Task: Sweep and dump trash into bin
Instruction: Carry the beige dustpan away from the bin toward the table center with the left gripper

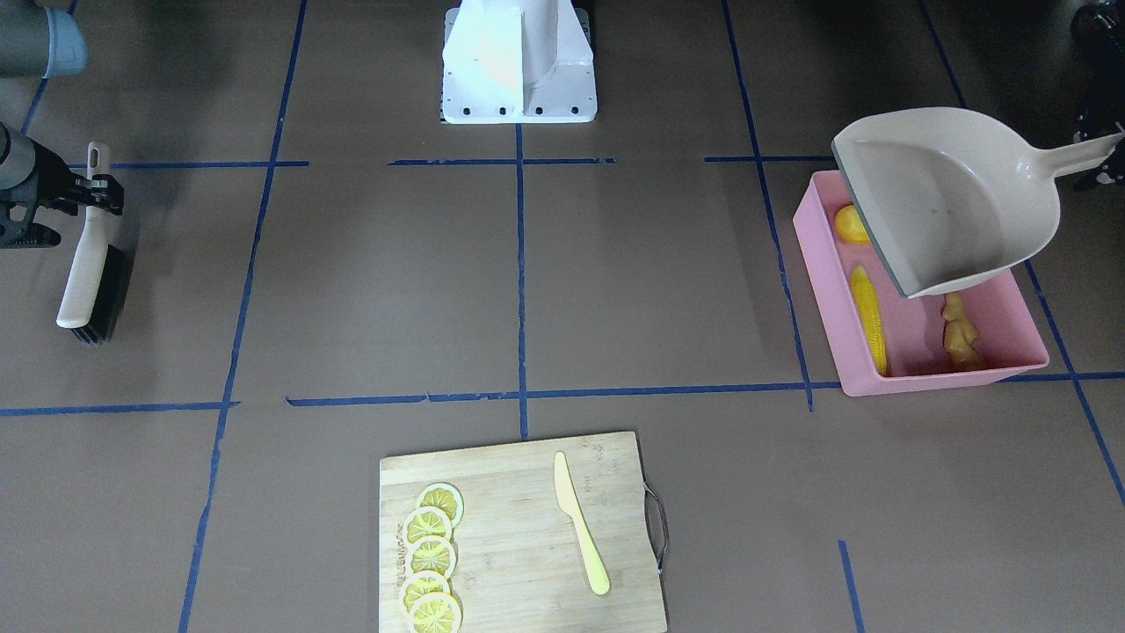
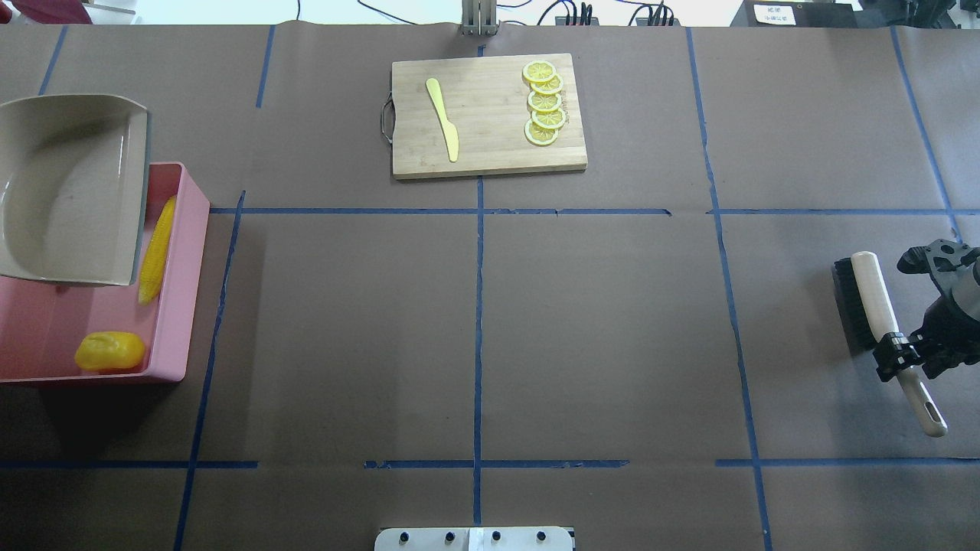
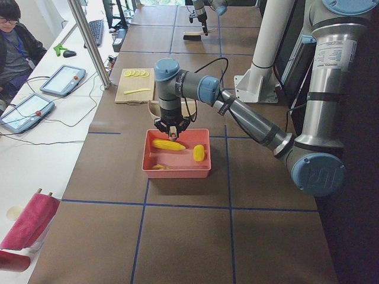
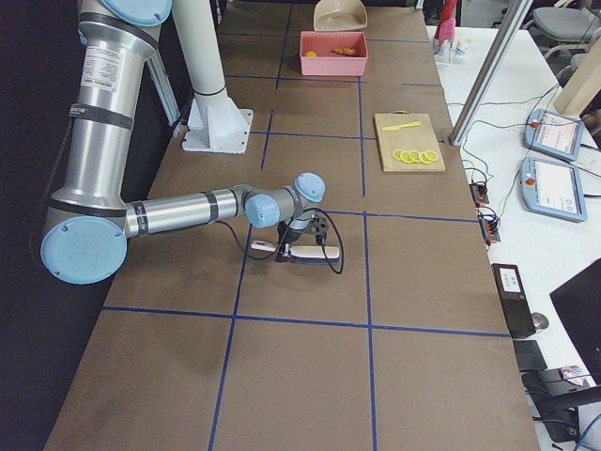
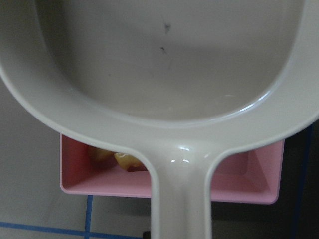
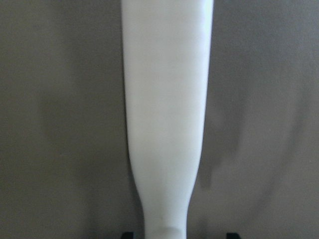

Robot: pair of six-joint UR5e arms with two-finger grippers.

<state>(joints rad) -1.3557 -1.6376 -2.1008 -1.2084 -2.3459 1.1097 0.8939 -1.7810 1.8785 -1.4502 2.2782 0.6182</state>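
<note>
- The left claw (image 1: 1097, 155), at the right edge of the front-facing view, is clenched on the handle end of the beige plastic dustpan (image 1: 954, 198). The dustpan hangs tilted in the air, front lip down.
- The right claw (image 2: 897, 353), lower right of the overhead view, is open around the white handle of the black-bristled hand brush (image 2: 869, 287). Its bristles seem to rest on the counter (image 2: 597, 337).
- The large pink rectangular plastic bin (image 1: 945, 380) sits at the right of the front-facing view, and the dustpan overhangs its upper half.
- Inside the bin, the yellow corn cob (image 1: 868, 318) lies along the left wall. The small lumpy yellow oval piece (image 1: 849, 224) is at the upper left corner and the tan knobbly ginger root (image 1: 960, 334) at the lower right.
- Bin and brush are well apart, at opposite sides of the brown, blue-taped counter.
- Bottom centre, a wooden cutting board (image 1: 510, 527) carries a row of lemon slices (image 1: 431, 554) and a pale yellow plastic knife (image 1: 580, 536). A mark beside the slices is too small to read.
</note>
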